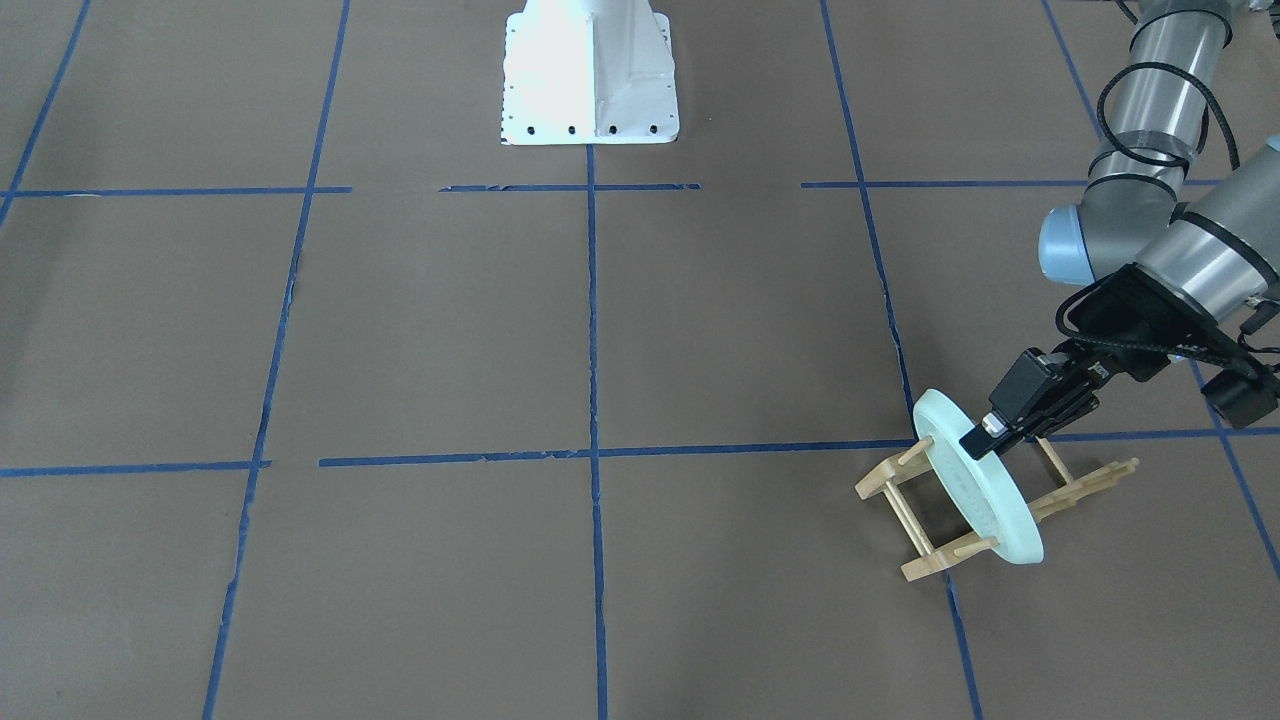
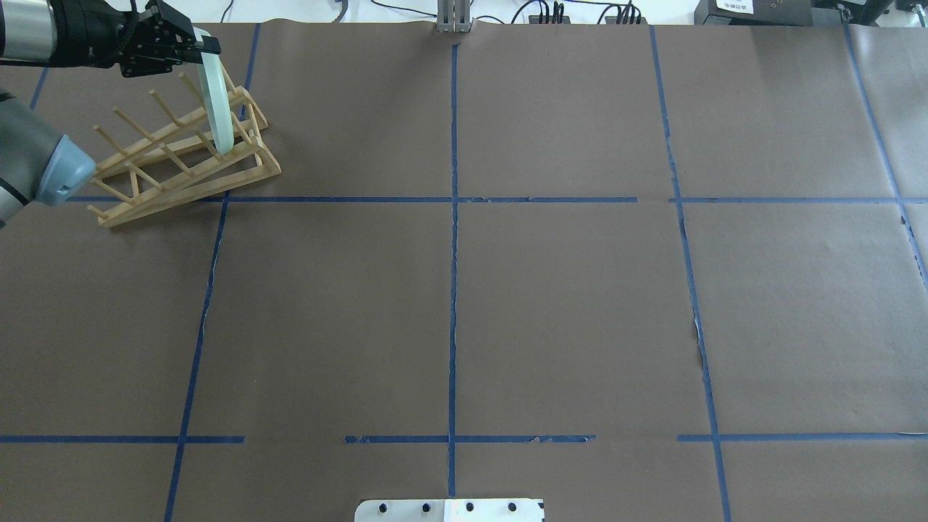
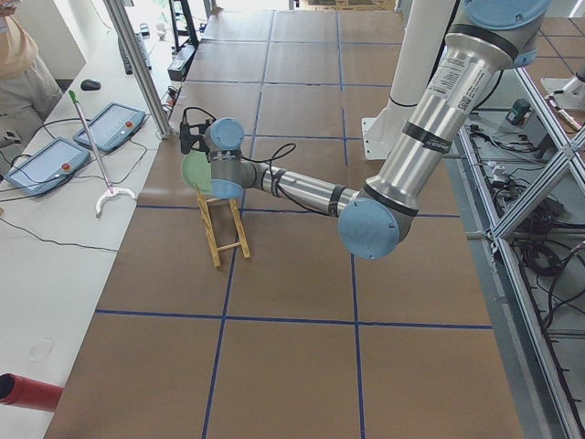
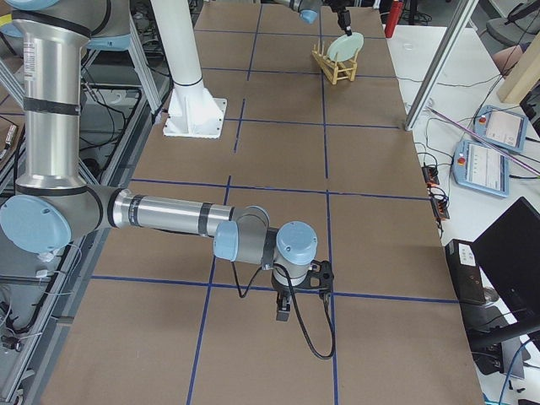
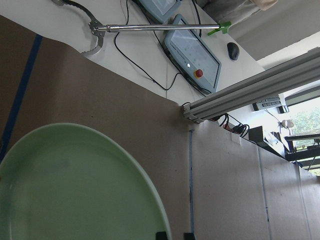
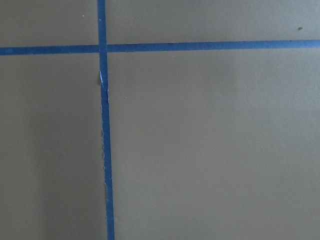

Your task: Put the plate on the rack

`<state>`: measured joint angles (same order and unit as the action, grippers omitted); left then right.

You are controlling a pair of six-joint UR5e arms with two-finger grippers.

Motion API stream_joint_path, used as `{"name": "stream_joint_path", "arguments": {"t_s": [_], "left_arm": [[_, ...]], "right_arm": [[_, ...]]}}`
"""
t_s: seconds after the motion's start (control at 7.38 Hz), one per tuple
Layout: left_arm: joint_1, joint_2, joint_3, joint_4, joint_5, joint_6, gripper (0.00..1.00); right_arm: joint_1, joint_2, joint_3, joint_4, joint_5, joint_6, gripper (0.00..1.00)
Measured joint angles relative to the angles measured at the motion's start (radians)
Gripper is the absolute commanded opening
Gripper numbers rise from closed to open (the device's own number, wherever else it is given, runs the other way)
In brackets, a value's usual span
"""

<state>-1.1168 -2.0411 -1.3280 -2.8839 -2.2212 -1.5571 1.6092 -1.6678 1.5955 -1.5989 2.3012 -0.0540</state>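
Observation:
The pale green plate (image 1: pixel 985 500) stands on edge, leaning, between the pegs of the wooden rack (image 1: pixel 950 558), near the table's far left corner in the overhead view. There the plate (image 2: pixel 217 101) sits at the end of the rack (image 2: pixel 181 156). My left gripper (image 1: pixel 985 438) reaches in from the side and is opening at the plate's upper rim; it also shows in the overhead view (image 2: pixel 203 45). The left wrist view shows the plate's face (image 5: pixel 75 190) and my fingertips (image 5: pixel 161 235). My right gripper (image 4: pixel 285 312) hangs low over the bare table, far from the rack; it is open.
The white robot base (image 1: pixel 590 70) stands at the table's middle edge. Beyond the rack's table edge is an aluminium post (image 3: pixel 137 64) and a white bench with control pendants (image 3: pixel 55 160) and a grabber tool (image 3: pixel 96 165). Blue tape lines grid the brown table.

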Motion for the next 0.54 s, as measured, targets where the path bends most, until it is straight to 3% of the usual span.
{"name": "stream_joint_path", "arguments": {"t_s": [0.54], "left_arm": [[-0.026, 0.002, -0.034, 0.0, -0.001, 0.004, 1.0]], "right_arm": [[0.0, -0.005, 0.0, 0.0, -0.002, -0.024, 1.0]]}}
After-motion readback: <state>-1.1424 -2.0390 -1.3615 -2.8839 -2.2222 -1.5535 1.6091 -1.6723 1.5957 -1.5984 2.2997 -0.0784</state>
